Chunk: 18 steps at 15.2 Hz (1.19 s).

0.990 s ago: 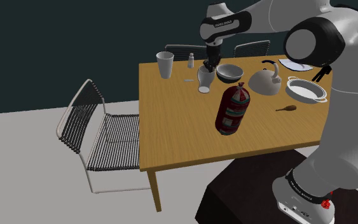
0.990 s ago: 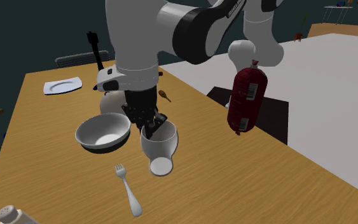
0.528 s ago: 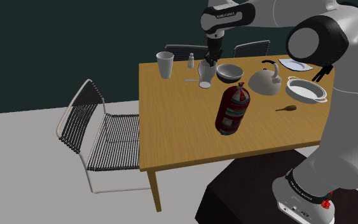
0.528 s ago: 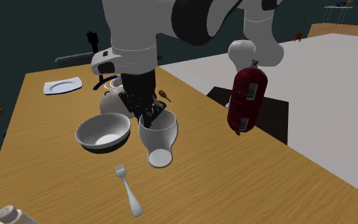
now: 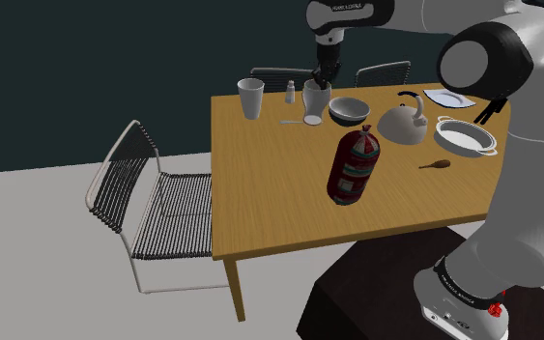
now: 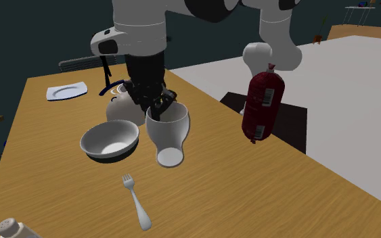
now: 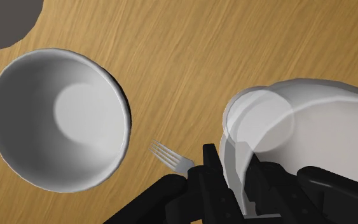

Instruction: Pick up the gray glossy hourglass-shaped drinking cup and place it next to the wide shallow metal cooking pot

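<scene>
Over the tabletop (image 5: 270, 203), just beside the grey bowl (image 6: 109, 140), the jaws are clenched on the pale glossy cup (image 6: 168, 132) at its rim, w/ a kettle (image 5: 402, 124) betw. it & the pot (image 5: 466, 136).

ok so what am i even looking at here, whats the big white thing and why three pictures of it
The big white thing is a robot arm on a box, ending in a black two-finger gripper. All three pictures are simulator renders of one moment. The shoulder view looks down over the wooden table from beside the robot's stand. The second exterior view faces the arm from across the table, close up. The wrist view comes from a camera on the hand, looking along the fingers.

On the table are a bowl, a fork, a kettle, a wide shallow pot, a plate, a tall tumbler, a shaker and a red wrapped package standing upright.

The gripper is shut on the rim of a pale, glossy hourglass-shaped cup, beside the bowl.
</scene>
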Tool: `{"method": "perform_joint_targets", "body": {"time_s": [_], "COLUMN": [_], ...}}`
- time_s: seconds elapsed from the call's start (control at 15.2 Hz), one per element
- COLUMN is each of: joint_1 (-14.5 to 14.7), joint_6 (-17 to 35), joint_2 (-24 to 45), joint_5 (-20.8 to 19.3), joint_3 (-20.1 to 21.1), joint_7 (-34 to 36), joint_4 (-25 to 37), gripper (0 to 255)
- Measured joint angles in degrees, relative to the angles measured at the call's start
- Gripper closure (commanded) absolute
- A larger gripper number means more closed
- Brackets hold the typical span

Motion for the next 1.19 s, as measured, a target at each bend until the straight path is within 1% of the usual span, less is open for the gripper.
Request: {"method": "perform_joint_targets", "body": {"time_s": [0.66,1.06,1.19], "joint_1": [-0.4,-0.8,-1.1], "joint_6": [-8.0,-13.6,-15.8], "joint_2": [0.6,2.3,3.4], "joint_5": [0.1,0.4,0.5], "joint_3": [-0.1,-0.1,-0.1], "joint_7": [-0.6,-1.0,-1.2], "joint_4": [8.7,15.9,19.2], "gripper": [255,255,255]}}
